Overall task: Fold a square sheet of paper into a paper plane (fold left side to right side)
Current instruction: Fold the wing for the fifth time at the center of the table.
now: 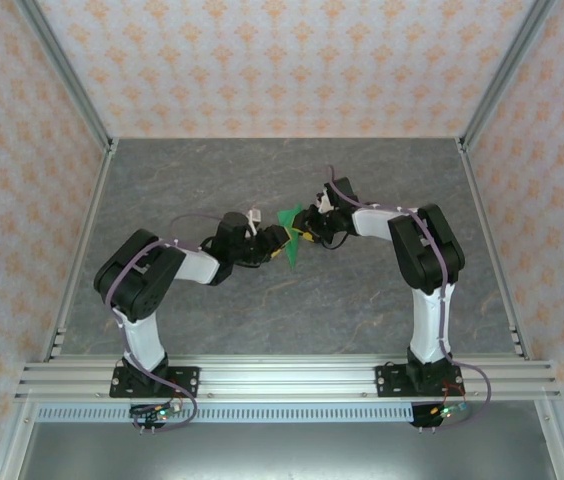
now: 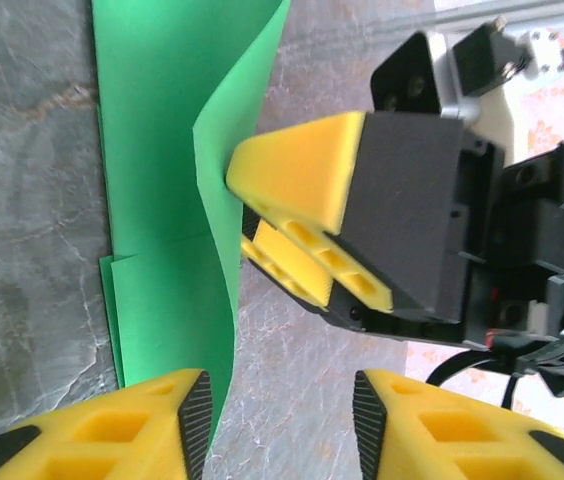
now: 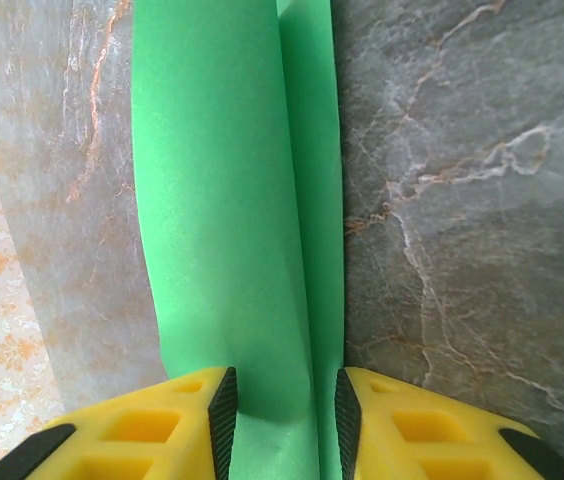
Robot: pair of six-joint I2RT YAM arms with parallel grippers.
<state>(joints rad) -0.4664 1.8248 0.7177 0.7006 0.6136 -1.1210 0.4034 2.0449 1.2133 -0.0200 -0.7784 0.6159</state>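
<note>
The green sheet of paper (image 2: 162, 120) lies on the grey table (image 2: 22, 250), folded over, and its right side curls up off the table. At the bottom are the two yellow fingers of the left pincer (image 2: 282, 400), with a wide gap between them. The paper's edge runs down just beside the left finger. The right pincer (image 2: 242, 205) reaches in from the right, and its top yellow finger (image 2: 302, 165) touches the curled-up edge.
</note>
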